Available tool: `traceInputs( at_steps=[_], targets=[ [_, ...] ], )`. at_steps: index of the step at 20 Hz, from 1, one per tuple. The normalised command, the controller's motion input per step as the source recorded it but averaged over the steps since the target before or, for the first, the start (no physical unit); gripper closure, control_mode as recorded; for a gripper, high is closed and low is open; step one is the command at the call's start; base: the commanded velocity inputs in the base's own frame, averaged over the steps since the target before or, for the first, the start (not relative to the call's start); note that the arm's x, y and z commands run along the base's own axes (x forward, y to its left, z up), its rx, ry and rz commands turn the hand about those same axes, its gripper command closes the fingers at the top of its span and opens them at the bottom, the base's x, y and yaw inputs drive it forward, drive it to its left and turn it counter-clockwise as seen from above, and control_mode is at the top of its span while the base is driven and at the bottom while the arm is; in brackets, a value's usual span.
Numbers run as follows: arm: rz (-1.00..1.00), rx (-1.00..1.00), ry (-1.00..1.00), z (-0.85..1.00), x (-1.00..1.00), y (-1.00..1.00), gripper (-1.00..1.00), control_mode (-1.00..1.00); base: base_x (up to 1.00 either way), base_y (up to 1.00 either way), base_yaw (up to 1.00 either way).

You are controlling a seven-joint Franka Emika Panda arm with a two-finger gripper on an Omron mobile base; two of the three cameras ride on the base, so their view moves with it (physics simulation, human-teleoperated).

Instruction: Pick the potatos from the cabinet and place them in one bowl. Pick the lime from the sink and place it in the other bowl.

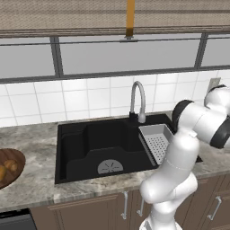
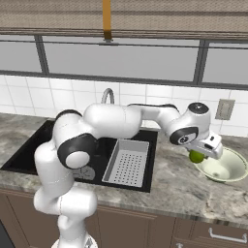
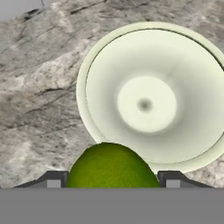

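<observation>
Above pale bowl [image 3: 105, 61]: gripper [image 3: 113, 180] holding one lime [image 3: 111, 168].

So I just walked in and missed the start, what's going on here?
The arm is carrying the lime in its gripper and holds it above the near rim of the pale green bowl on the counter right of the sink. The bowl has nothing in it yet. Off to the left, potatoes already sit in the wooden bowl.
</observation>
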Motion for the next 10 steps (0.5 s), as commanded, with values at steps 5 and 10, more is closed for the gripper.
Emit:
traceInputs(
  at_steps=[5, 10],
  targets=[
    [0.0, 0.03, 0.0, -0.01, 0.01, -0.28, 1.0, -1.0, 0.0, 0.0, 0.0],
    [0.0, 0.0, 0.0, -0.05, 0.1, -0.16, 1.0, -1.0, 0.0, 0.0, 0.0]
  ],
)
